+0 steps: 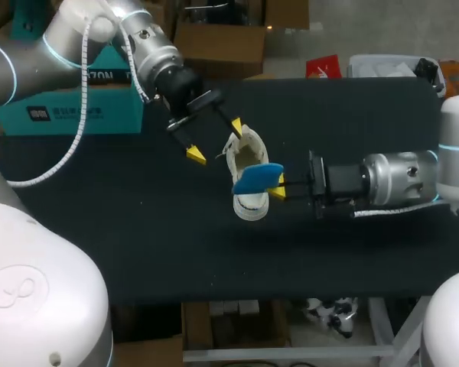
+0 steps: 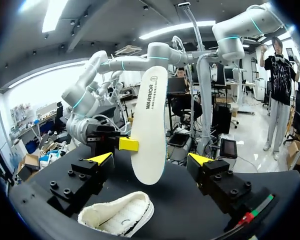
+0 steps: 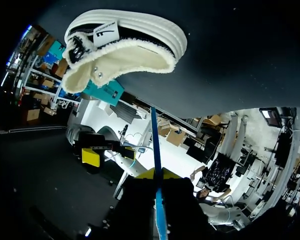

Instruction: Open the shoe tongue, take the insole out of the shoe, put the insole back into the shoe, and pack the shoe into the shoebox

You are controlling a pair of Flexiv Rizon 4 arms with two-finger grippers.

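The right gripper (image 1: 278, 188) is clamped on one edge of the blue insole (image 1: 256, 180) and holds it just above the white shoe (image 1: 249, 208), which sits on the black table (image 1: 138, 229). The left gripper (image 1: 216, 140) hangs beside the shoe's opening with its jaws wide apart, holding nothing.

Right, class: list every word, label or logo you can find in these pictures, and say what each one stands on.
Insole: a brand word in dark capitals along its white underside; the smaller line beside it is too small to read.
White tab on the shoe: a dark logo, no readable word.
Teal box: white lettering, partly hidden and too blurred to read.
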